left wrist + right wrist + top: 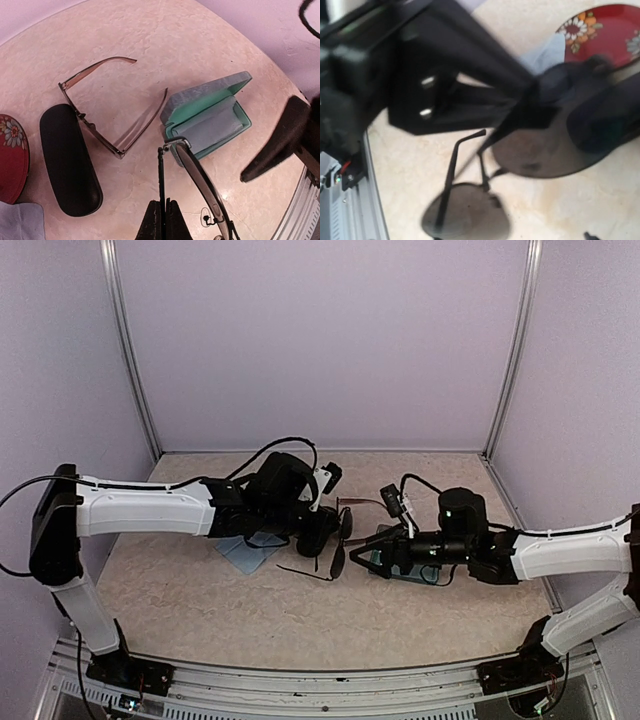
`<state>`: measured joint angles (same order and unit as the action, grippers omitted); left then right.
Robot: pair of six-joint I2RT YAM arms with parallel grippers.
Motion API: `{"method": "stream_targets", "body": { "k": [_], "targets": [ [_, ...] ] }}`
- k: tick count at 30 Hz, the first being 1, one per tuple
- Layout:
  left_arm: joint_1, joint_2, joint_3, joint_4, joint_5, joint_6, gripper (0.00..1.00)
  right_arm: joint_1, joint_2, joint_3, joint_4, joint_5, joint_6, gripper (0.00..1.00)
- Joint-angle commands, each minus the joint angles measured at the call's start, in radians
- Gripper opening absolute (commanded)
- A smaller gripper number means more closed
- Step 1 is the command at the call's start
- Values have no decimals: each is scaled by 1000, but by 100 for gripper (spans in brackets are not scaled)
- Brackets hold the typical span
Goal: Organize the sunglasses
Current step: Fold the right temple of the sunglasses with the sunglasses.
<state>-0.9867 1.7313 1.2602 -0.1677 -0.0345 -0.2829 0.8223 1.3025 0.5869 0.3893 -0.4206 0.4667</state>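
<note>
Slim black-framed sunglasses (200, 187): dark oval lenses, thin metal bridge with clear nose pads, long thin black arms. Pinched by one arm in the left end effector (161, 209), clenched tight on that arm. Lenses just right of its fingertips, tilted. Contact with the table not discernible. Blurred in the right wrist view, both lenses showing.

Reddish-brown translucent sunglasses (95, 120): flat straight brow bar, squared lenses, both long arms unfolded. Lying on the beige marbled table (200, 40), ahead and left of the left end effector, well apart from it.

Right end effector (362, 550): released, jaws spread, nothing between them. Just right of the black pair, facing the left end effector.

Grey-blue hard case (210, 117): lid open, teal lining. Ahead and right of the left end effector, below the right end effector in the top view.

Oblong black hard case (70, 160): closed, left of the left end effector, just beside the brown pair's brow bar.

Red flower-patterned case (12, 155): far left of the left end effector, partly out of view.

Light-blue cloth (20, 222): near left corner.
</note>
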Motion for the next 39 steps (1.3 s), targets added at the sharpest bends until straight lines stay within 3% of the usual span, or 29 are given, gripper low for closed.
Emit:
{"method": "stream_targets", "body": {
  "k": [1, 16, 24, 39],
  "targets": [
    [26, 59, 73, -89, -37, -108, 0, 56, 31, -10, -21, 112, 10, 87],
    [56, 122, 140, -111, 54, -209, 0, 241, 233, 163, -243, 495, -130, 90],
    [51, 141, 140, -111, 62, -230, 0, 276, 269, 233, -294, 645, -119, 89],
    [54, 164, 139, -117, 60, -227, 0, 278, 227, 215, -313, 710, -137, 63]
  ]
}}
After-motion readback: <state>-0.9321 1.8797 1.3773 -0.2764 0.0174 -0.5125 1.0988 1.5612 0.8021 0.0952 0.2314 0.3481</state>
